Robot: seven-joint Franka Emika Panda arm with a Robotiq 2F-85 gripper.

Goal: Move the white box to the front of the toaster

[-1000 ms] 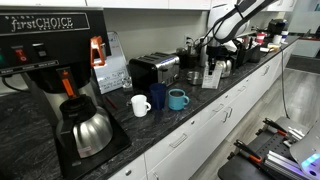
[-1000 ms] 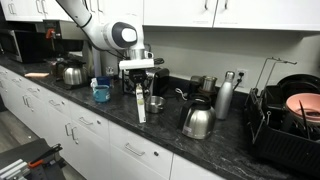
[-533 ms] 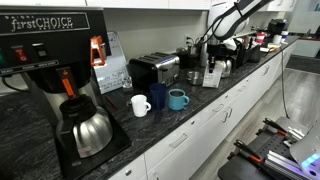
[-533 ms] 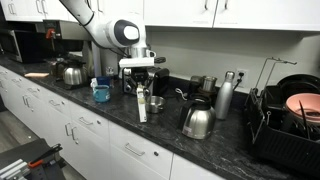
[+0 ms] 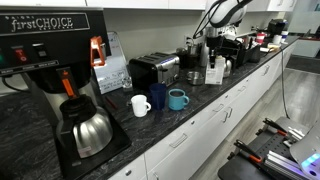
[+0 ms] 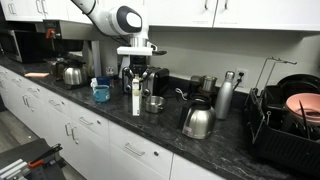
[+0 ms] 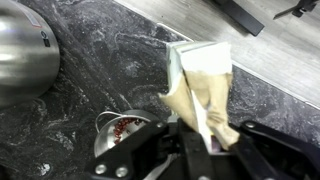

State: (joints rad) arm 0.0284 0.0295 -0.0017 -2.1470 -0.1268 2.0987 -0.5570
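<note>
We are looking at a kitchen counter; the robot arm is reaching down over the dark stone surface [image 5: 196, 101]. The end effector [image 6: 137, 76] is closed on the top of the white box [image 6: 136, 98]. In the wrist view the white box [image 7: 200, 78] is sitting between the dark fingers [image 7: 160, 150], which are pressing on its upper end; the carton is hanging upright beneath them. In both exterior views it seems to be just clear of the surface, though we cannot tell for certain.

The toaster [image 5: 153, 68] is standing against the back wall; the white box [image 5: 214, 71] is well apart from the toaster, further along the surface and not yet in front of it. Three mugs are standing near the front of the toaster: a white mug [image 5: 140, 104], a dark mug [image 5: 158, 95] and a blue mug [image 5: 177, 99]. A small metal cup [image 7: 125, 132] is sitting near the box, on the surface below it.

We are judging that the grasp is made and the carry is just beginning. The next move is calling for a sideways travel towards the toaster, keeping the carton upright and above the metal cup; then a gentle lowering into the bare stretch between the toaster and the mugs; then a release.
</note>
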